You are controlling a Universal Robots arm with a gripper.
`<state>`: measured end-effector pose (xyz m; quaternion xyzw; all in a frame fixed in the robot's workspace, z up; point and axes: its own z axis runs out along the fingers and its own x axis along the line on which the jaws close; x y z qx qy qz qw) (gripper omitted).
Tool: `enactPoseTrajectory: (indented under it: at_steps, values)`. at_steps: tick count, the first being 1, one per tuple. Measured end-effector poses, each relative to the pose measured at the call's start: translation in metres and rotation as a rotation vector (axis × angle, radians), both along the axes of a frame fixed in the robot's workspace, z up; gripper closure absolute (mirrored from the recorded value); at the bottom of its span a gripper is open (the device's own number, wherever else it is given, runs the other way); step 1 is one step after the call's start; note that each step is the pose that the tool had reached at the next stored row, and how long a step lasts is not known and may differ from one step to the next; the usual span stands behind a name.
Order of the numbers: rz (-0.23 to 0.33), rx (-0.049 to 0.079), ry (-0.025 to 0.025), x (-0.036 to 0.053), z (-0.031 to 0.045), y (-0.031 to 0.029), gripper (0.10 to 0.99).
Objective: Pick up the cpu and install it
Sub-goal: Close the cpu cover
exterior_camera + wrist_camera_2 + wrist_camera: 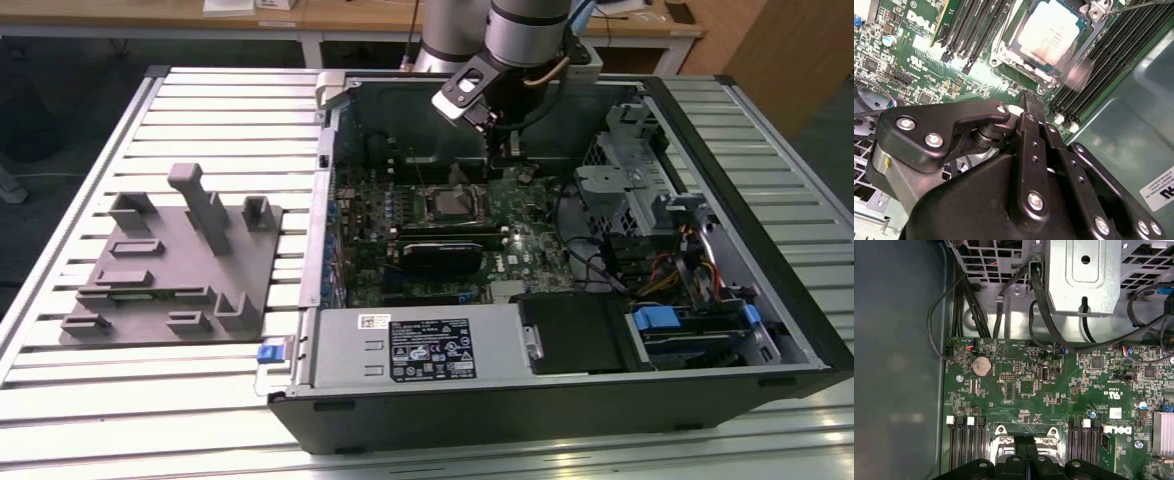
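Trouble, if it comes, would come from the black two-finger gripper (507, 160), which hangs over the green motherboard (534, 240) inside the open black computer case (747, 150), just above centre in the exterior view. Its fingers (1030, 107) meet with nothing between them.

The cpu (1051, 32), a small flat square chip with a silvery-white top, lies in the silver square-framed socket (1024, 64), near the fingertips but apart from them. In the exterior view it sits at centre frame.

You should weigh the hazards this way: a tilted chip could bend the socket contacts, and a low sweep of the fingers could catch the long black memory slots (1104, 70) flanking the socket. Whether the chip lies fully flat you cannot tell.

Count one silver robot arm (527, 30), one gripper, one cpu, one socket, two banks of slots, and one grey plastic fixture plate (160, 270) on the slatted metal table (80, 420) at the exterior view's left.
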<state>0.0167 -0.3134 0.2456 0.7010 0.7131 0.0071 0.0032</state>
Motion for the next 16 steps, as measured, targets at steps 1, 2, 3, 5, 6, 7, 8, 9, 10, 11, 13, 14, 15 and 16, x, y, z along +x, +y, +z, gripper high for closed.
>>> enactPoseTrajectory:
  at_steps: [1, 2, 3, 5, 6, 7, 8, 9, 10, 11, 13, 14, 15, 16]
  values:
    - [0.0, 0.0, 0.0, -0.0004, 0.0, 0.0, 0.98]
    - [0.0, 0.0, 0.0001, -0.0006, 0.0, 0.0, 0.98]
    - [0.0, 0.0, 0.0, -0.0039, -0.0008, -0.0013, 0.98]
    - [0.0, 0.0, 0.0, -0.0062, -0.0012, -0.0017, 0.98]
    - [0.0, 0.0, 0.0001, -0.0074, -0.0013, -0.0018, 0.98]
    - [0.0, 0.0, 0.0001, -0.0086, -0.0014, -0.0019, 0.98]
    - [0.0, 0.0, 0.0001, -0.0095, -0.0014, -0.002, 0.98]
    - [0.0, 0.0, 0.0001, -0.0101, -0.0014, -0.002, 0.98]
    - [0.0, 0.0, 0.0001, -0.0106, -0.0015, -0.002, 0.98]
    - [0.0, 0.0, 0.0, -0.0113, -0.0015, -0.002, 0.98]
    - [0.0, 0.0, 0.0, -0.0126, -0.0016, -0.0021, 0.98]
    - [0.0, 0.0, 0.0001, -0.0132, -0.0016, -0.0021, 0.98]
    - [0.0, 0.0, 0.0, -0.0137, -0.0016, -0.0021, 0.98]
    - [0.0, 0.0, 0.0, -0.0143, -0.0016, -0.0021, 0.98]
